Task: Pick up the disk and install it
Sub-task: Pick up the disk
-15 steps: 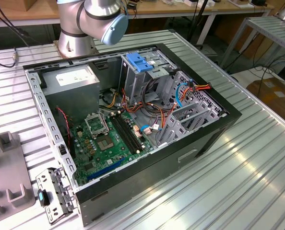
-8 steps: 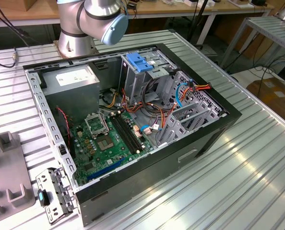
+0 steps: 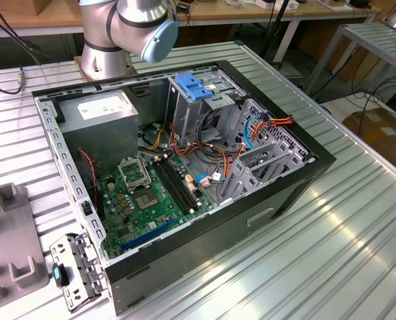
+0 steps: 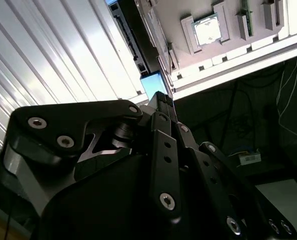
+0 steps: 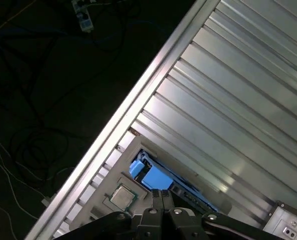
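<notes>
Ribbed aluminium table (image 3: 358, 200) fills most of the room here, with an open computer case (image 3: 278, 200) lying on it right by the arm (image 3: 128, 27) base. Near the table edge there's a grey fixture plate (image 5: 119, 167), and the disk (image 5: 152, 178) in its blue carrier sits at that plate. In both wrist views the gripper (image 5: 161, 196) points straight at the disk with its fingers pressed together and nothing between them. I honestly can't tell if the tips touch it, and a little processor chip (image 5: 122, 196) sits just beside.
</notes>
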`<state>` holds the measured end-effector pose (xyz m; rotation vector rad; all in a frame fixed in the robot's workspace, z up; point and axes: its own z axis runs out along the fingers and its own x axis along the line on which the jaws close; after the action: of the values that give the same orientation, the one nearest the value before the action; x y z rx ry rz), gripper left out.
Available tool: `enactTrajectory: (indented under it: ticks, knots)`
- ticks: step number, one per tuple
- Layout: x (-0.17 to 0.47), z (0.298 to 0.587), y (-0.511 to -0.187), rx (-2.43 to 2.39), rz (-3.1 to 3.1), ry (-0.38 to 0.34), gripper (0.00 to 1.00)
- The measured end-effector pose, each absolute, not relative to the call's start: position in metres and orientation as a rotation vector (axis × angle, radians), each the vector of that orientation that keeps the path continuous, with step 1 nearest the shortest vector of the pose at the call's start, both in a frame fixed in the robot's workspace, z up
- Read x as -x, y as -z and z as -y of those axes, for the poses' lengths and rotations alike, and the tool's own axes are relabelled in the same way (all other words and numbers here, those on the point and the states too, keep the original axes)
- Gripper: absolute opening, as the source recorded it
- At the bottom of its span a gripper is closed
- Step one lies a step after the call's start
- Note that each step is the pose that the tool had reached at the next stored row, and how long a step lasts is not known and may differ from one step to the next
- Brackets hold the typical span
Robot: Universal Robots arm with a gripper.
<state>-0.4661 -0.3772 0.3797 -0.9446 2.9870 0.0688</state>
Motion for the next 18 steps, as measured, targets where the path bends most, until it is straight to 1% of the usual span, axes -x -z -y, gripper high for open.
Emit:
enactTrajectory:
  ticks: [3, 15, 17, 18]
  knots:
    - [0.4661, 0.3772, -0.3797, 0.961, -2.982, -0.069, 0.11]
    - [0.4661, 0.3772, -0.3796, 1.374, -2.823, -0.07, 0.11]
    - [0.4661, 0.3772, -0.3795, 1.429, -2.796, -0.07, 0.11]
    - [0.4661, 0.3772, -0.3794, 1.46, -2.781, -0.07, 0.17]
